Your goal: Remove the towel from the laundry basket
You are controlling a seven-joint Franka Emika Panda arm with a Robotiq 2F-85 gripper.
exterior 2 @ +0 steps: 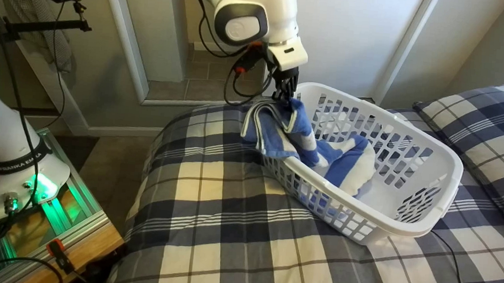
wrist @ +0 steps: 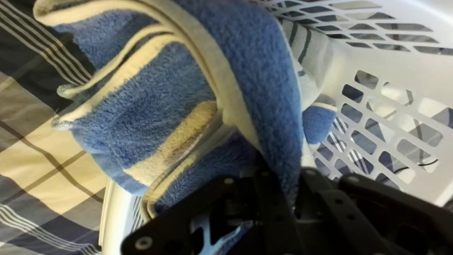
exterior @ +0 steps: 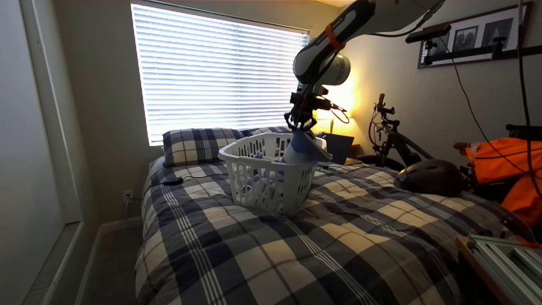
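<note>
The blue towel with pale stripes shows in both exterior views [exterior: 301,146] [exterior 2: 275,132]. My gripper [exterior 2: 286,97] is shut on a fold of it just above one end of the laundry basket; the gripper also shows in an exterior view [exterior: 301,125]. Part of the towel hangs over the rim outside the basket, and the rest lies inside. The white slotted basket [exterior 2: 364,206] stands upright on the bed, also in an exterior view [exterior: 254,160]. In the wrist view the towel [wrist: 152,92] runs up between the fingers [wrist: 283,184], beside the basket wall [wrist: 396,67].
The plaid bedspread [exterior 2: 225,247] lies under the basket. Plaid pillows [exterior 2: 495,133] are beyond its far end. A dark helmet [exterior: 430,178] lies on the bed, with a bicycle [exterior: 394,135] behind. Black cables [exterior 2: 454,261] lie on the bed. The robot's base [exterior 2: 20,177] stands beside the bed.
</note>
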